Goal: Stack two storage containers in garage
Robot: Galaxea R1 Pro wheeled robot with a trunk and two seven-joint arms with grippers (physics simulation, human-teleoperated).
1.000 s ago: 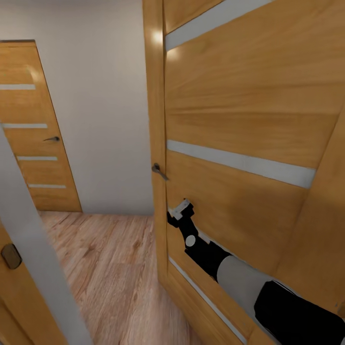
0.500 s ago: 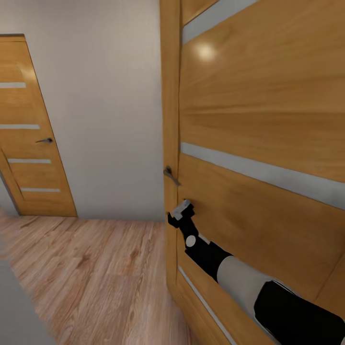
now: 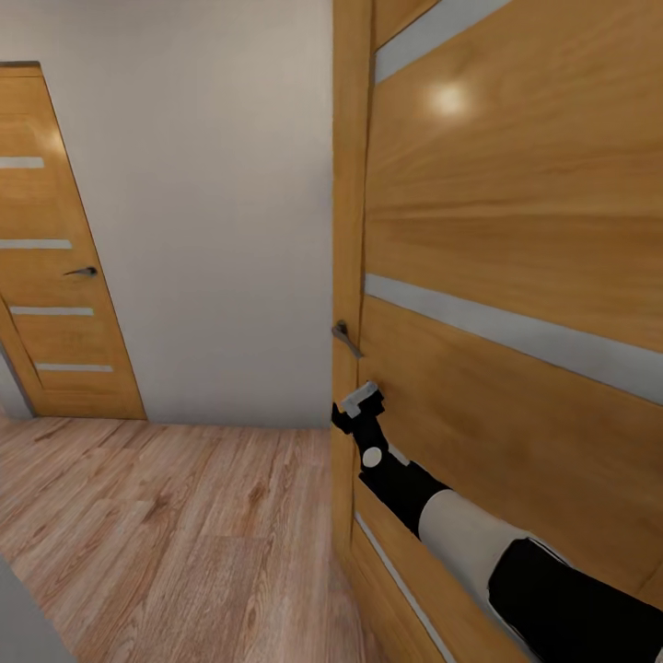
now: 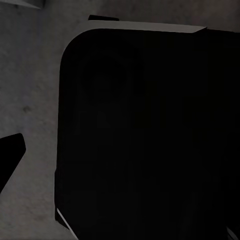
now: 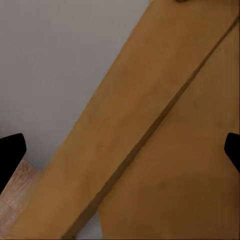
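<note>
Right pincer [image 3: 361,405] reaches toward the wooden door [image 3: 516,304] just below its handle [image 3: 346,337], fingers spread wide and empty. A pale wall [image 3: 203,212], a second door [image 3: 55,267] and light plank flooring [image 3: 175,534] lie beyond. Left pincer's opening cannot be told.

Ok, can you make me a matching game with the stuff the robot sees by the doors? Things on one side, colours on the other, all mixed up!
Things:
1. near door
2. wall
3. door handle
4. right arm's wrist

Colours:
A. black
B. pale grey-white
C. dark grey metal
D. honey-brown wood with pale grey stripes

Pairs: 1-D, 2-B, 3-C, 4-A
</note>
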